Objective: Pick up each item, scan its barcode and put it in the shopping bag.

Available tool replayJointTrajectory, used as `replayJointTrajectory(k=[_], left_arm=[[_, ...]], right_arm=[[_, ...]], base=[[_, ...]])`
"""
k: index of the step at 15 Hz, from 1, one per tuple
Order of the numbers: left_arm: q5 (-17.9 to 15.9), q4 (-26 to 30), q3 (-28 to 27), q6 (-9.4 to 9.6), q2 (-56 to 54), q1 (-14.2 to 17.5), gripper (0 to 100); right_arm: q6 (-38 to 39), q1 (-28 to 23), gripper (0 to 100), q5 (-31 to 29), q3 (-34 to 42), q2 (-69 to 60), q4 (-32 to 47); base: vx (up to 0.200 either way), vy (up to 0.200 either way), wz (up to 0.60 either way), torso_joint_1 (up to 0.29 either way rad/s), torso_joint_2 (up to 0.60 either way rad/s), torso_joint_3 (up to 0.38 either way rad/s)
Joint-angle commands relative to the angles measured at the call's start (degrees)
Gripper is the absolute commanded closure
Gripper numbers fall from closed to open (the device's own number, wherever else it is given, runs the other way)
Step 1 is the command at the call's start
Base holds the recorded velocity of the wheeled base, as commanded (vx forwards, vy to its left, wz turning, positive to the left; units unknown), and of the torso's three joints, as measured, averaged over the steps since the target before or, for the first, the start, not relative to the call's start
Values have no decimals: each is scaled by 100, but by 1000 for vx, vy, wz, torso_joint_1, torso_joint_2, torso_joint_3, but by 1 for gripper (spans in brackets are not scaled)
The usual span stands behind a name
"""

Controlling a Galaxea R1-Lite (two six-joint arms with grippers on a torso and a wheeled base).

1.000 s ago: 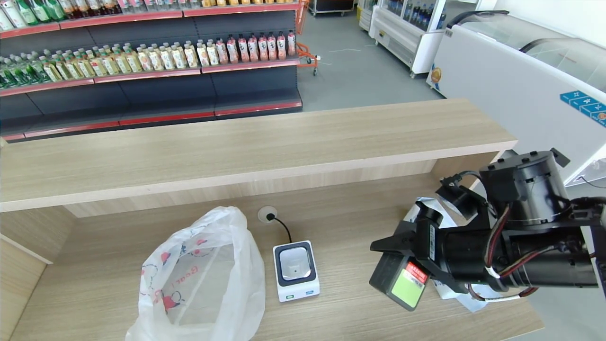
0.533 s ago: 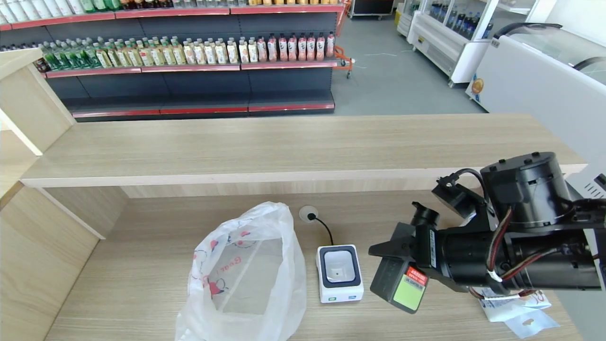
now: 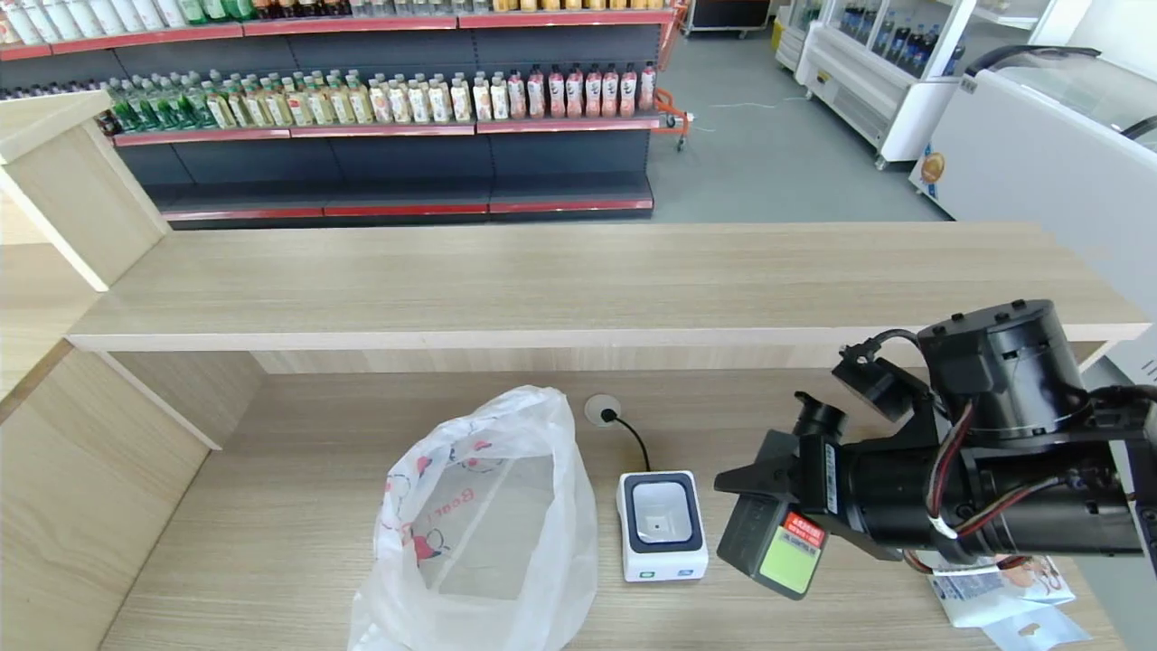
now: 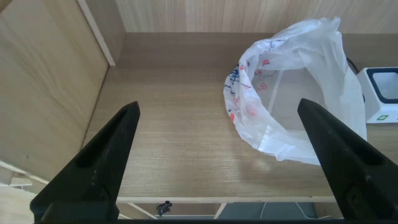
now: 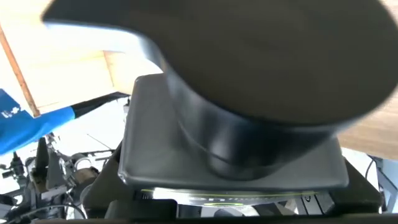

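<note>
My right gripper [image 3: 768, 506] is shut on a dark box [image 3: 768, 547] with a green label and a red sticker, held well above the counter. The box hangs close to the right side of the white barcode scanner [image 3: 662, 537], label facing me. In the right wrist view the box [image 5: 155, 124] sits right under the camera. A white plastic shopping bag [image 3: 479, 524] stands open to the left of the scanner. My left gripper [image 4: 217, 174] is open and holds nothing, hovering over the bare counter beside the bag [image 4: 292, 93].
A white packet [image 3: 994, 579] lies at the counter's front right, partly under my right arm. A raised wooden ledge [image 3: 578, 280] runs along the back and a wooden side panel [image 3: 81, 452] closes the left. The scanner's cable [image 3: 624, 429] runs to a hole behind it.
The head camera has swung, shifting the whole picture rightward. The held box now sits much closer to the scanner than a second ago. The right gripper's hold is unchanged.
</note>
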Motion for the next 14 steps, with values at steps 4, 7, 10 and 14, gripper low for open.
replayJointTrajectory(k=[4,7,10,14], left_arm=[[3,2,1,0,-2,-4,0],[3,2,1,0,-2,-4,0],[3,2,1,0,-2,-4,0],[3,2,1,0,-2,-4,0]], right_arm=[[-162,-143,100,-146,113,136,-17],[-479,-345,100,-154,350,549,-35],[-540,-600,100,-260,333,936,-35],[-487,-899,100,-216,122,1358,-290]], base=[[0,0,0,0,0,0],[0,0,0,0,0,0],[0,0,0,0,0,0],[0,0,0,0,0,0]])
